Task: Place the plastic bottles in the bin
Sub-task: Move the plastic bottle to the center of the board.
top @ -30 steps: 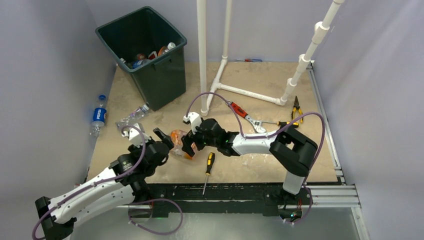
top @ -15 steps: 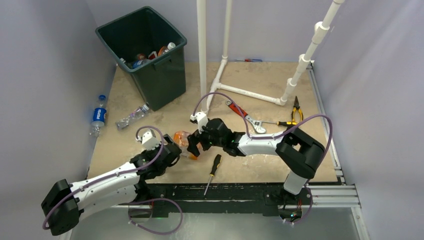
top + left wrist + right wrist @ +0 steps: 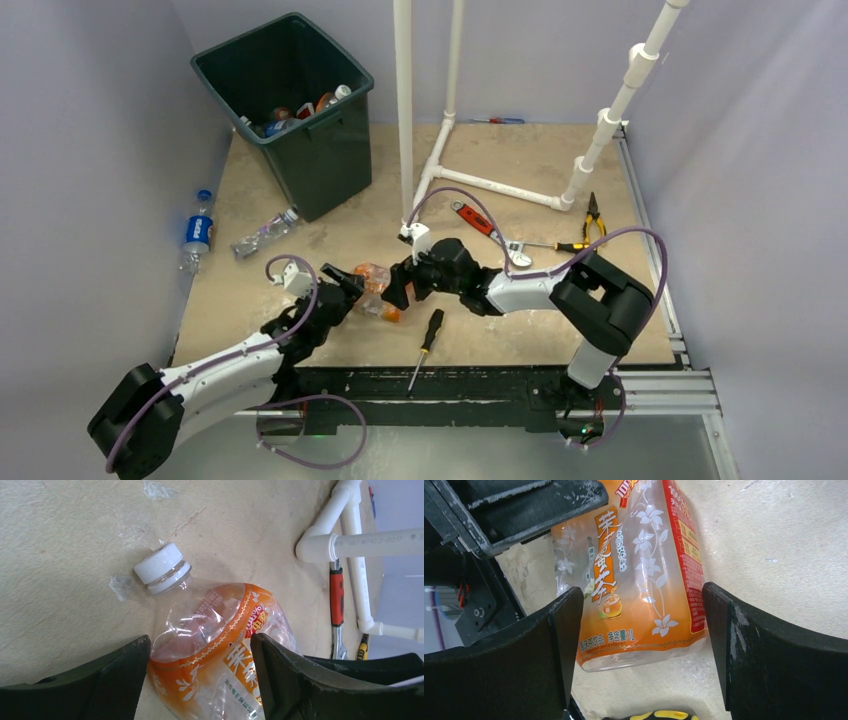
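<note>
**Both hands astride the orange-label bottle**

Your left hand (image 3: 199,642) stands wide, one finger on each side of the orange-label bottle (image 3: 215,625) just below its shoulder. The bottle's white cap (image 3: 161,566) points towards that hand's side. Your right hand (image 3: 644,592) meets the same bottle from the opposite side. It is also spread wide, across the labelled body near the base. In both wrist views the fingers sit right at the bottle's sides, but you cannot tell whether any pad is pressing on the plastic. The bottle lies on its side on the table (image 3: 480,335), close to the near edge, between your two wrists.

Just to the right of it lies a black-handled screwdriver (image 3: 425,335), its shaft pointing at the near edge. Behind the right arm you have a red wrench (image 3: 487,228), and further right a pair of yellow-handled pliers (image 3: 594,215). A white pipe frame (image 3: 495,187) stands across the middle of the table.

On the left, a crushed clear bottle (image 3: 262,233) lies just in front of the bin (image 3: 325,160). A blue-label bottle (image 3: 198,232) lies at the table's left edge, near the wall. The bin stands upright at the far left corner, with several discarded bottles (image 3: 300,115) visible inside it.
</note>
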{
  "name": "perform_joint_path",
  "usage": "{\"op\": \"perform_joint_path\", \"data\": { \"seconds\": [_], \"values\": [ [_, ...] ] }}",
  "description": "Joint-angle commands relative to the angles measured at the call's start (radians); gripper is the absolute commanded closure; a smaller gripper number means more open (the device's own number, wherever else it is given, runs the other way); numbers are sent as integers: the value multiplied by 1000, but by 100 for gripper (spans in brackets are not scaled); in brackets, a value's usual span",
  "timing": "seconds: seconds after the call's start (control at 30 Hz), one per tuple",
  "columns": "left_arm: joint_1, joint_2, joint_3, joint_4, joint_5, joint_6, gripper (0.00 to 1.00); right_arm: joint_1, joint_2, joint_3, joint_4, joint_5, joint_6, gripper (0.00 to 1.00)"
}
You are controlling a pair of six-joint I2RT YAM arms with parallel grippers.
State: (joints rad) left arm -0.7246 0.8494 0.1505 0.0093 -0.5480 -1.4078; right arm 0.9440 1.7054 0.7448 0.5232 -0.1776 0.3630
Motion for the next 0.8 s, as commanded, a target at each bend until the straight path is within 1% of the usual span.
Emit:
{"op": "perform_joint_path", "data": {
  "seconds": [0.0,0.07,0.23,0.3,0.37,0.4,0.47,0.57,0.7,0.77],
  "values": [
    [1,21,-86,127,138,51,29,-21,2,-41,58,-144,73,16],
    [1,3,-109,167,148,70,36,-22,6,-44,80,-170,88,18],
    [1,-84,-143,196,152,125,64,-24,-6,-47,91,-181,100,18],
    [1,-120,-140,185,152,156,78,-25,-16,-48,94,-185,104,18],
    [1,-153,-129,171,154,188,96,-27,-31,-56,114,-187,115,17],
    [1,-170,-121,154,154,204,100,-28,-39,-61,124,-189,120,17],
    [0,-205,-98,117,153,242,100,-28,-57,-65,133,-186,128,14],
    [0,-275,-60,52,149,303,100,-30,-94,-59,108,-173,133,8],
    [1,-375,-9,-70,119,368,100,-36,-159,-33,43,-151,113,5],
    [1,-396,23,-126,104,388,100,-49,-179,-24,9,-140,109,3]
  ]
}}
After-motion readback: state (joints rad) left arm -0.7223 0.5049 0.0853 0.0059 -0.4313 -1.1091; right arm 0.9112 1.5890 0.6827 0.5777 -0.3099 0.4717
